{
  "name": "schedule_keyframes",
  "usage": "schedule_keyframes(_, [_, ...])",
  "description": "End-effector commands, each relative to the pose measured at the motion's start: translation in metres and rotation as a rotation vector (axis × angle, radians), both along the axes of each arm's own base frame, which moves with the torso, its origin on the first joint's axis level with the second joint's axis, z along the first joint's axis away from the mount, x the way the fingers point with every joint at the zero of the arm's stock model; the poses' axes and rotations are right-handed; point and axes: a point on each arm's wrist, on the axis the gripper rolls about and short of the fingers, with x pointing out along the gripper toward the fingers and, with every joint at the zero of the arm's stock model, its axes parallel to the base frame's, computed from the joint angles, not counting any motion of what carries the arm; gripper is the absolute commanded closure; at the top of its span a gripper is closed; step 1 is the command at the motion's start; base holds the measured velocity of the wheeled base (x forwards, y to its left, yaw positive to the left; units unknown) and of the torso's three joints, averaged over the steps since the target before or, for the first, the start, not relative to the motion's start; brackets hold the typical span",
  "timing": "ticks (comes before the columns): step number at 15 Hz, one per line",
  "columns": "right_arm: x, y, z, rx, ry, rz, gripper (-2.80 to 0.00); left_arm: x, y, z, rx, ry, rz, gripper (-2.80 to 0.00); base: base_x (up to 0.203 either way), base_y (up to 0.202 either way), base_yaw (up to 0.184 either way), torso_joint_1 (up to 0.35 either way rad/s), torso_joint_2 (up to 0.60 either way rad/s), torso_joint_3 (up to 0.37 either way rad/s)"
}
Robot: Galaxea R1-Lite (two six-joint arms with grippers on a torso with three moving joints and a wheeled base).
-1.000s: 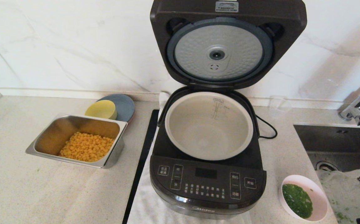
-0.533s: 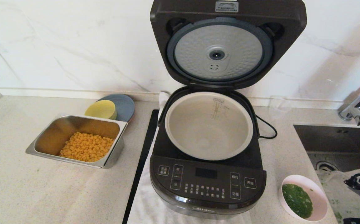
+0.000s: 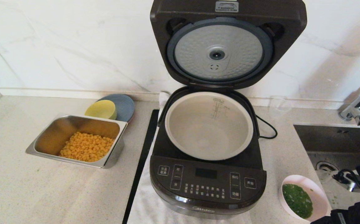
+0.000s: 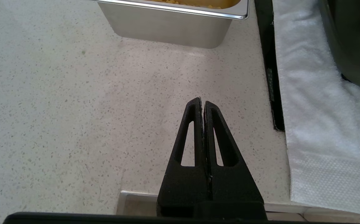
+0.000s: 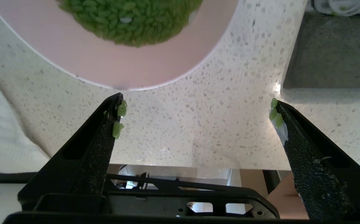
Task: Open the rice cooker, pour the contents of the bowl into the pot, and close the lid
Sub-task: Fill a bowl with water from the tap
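My right gripper [image 5: 197, 107] hangs just short of the pink bowl [image 3: 318, 191], fingers spread wide and holding nothing, a few green bits stuck to the fingertips [image 5: 117, 113]. The bowl of green grains [image 3: 297, 200] sits on the counter [image 3: 27, 189] right of the Midea rice cooker [image 3: 207, 186], whose lid [image 3: 228, 43] stands upright over the bare pot [image 3: 209, 126]. My left gripper [image 4: 202, 105] rests closed above the counter near the steel tray [image 4: 173, 23].

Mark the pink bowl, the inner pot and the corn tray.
pink bowl [image 3: 318, 194]: head view, bare inner wall right of the green grains.
inner pot [image 3: 198, 137]: head view, bare floor of the pot.
corn tray [image 3: 74, 126]: head view, bare steel wall behind the corn.
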Motion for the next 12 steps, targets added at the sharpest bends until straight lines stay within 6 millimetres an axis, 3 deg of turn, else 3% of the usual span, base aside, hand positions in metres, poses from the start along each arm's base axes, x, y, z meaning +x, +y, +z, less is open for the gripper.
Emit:
schedule_keyframes(1, [0.005, -0.001, 0.0, 0.0, 0.005, -0.003, -2.8, 0.0, 0.0, 0.0, 0.0, 0.0, 0.0, 0.0, 0.0, 0.0, 0.0, 0.0, 0.0, 0.0])
schedule_keyframes(7, [0.017, -0.003, 0.019, -0.002, -0.077, -0.016, -2.8, 0.0, 0.0, 0.0, 0.0, 0.0, 0.0, 0.0, 0.0, 0.0, 0.0, 0.0, 0.0, 0.0])
schedule_keyframes(12, [0.05, -0.011, 0.005, 0.023, -0.015, -0.106, -2.8, 0.0, 0.0, 0.0, 0.0, 0.0, 0.0, 0.0, 0.0, 0.0, 0.0, 0.0, 0.0, 0.0])
